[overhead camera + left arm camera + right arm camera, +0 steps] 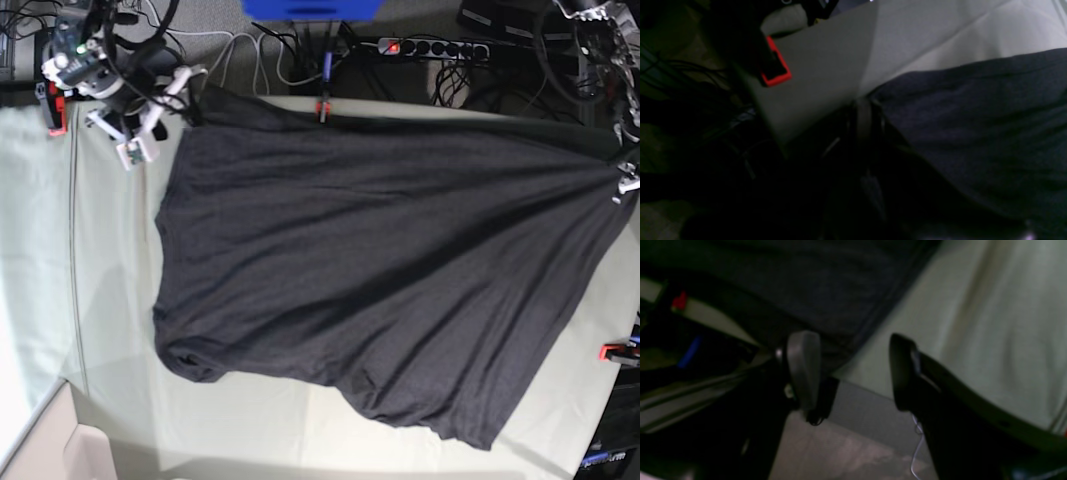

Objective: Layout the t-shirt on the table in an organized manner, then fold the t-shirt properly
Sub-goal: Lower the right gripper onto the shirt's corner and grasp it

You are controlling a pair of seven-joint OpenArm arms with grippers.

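Note:
The dark charcoal t-shirt [380,270] lies spread over most of the table [100,300], plain side up, with a bunched lump at its lower left. My right gripper [155,115] hovers at the shirt's far left corner. In the right wrist view it [853,373] is open, its fingers [803,370] apart and nothing between them, the t-shirt [813,283] just beyond. My left gripper [625,180] is at the table's right edge, shut on the t-shirt's edge. In the left wrist view its dark fingers [863,115] pinch the t-shirt [973,126], which stretches taut from them.
Red clamps [323,108] [615,352] [775,66] hold the pale cloth at the table's edges. Beyond the far edge are cables, a power strip [430,47] and a blue box [310,8]. Bare cloth [110,250] shows left of the shirt and along the near edge.

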